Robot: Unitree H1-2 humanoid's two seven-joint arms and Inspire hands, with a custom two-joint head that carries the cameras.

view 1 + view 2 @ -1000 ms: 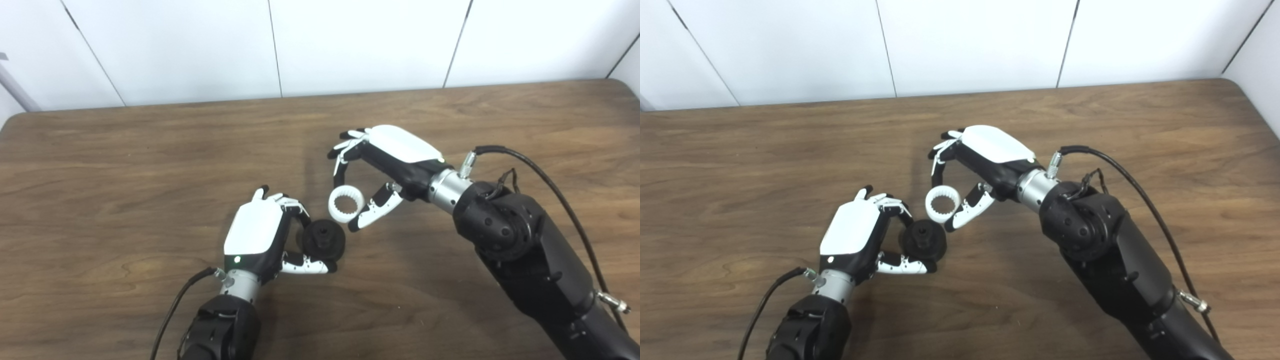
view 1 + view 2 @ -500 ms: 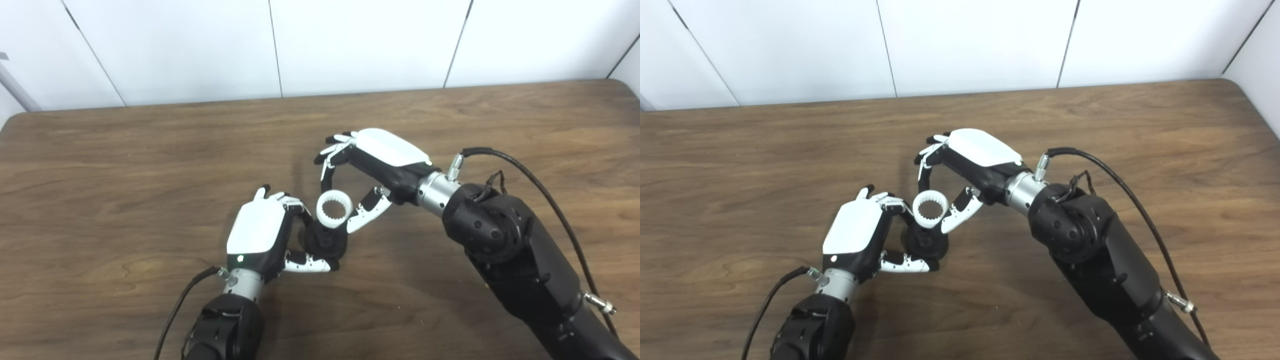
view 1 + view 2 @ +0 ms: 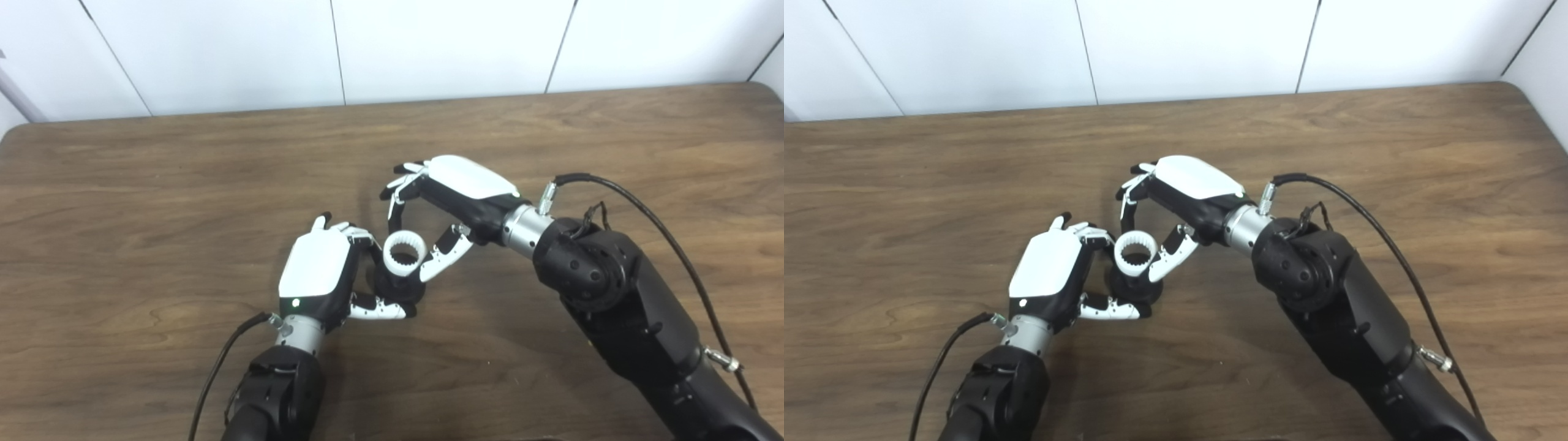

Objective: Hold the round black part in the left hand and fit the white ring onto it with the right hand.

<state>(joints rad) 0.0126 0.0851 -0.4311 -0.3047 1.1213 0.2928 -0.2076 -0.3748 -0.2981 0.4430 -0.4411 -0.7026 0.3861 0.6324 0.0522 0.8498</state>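
Brown surface [image 3: 153,202] with darker wood-grain streaks running across. White wall panels [image 3: 441,49] behind, split by thin dark seams. White ring [image 3: 404,252], toothed pattern around its inner face. Round black part [image 3: 405,290], matte, dark all over. Left hand [image 3: 318,278]: glossy white back shell, black palm, small green light near the silver wrist; fingers [image 3: 375,312] white with black segments. Right hand [image 3: 468,187]: same white shell over black, silver wrist collar. Black arms and black cables [image 3: 649,208].
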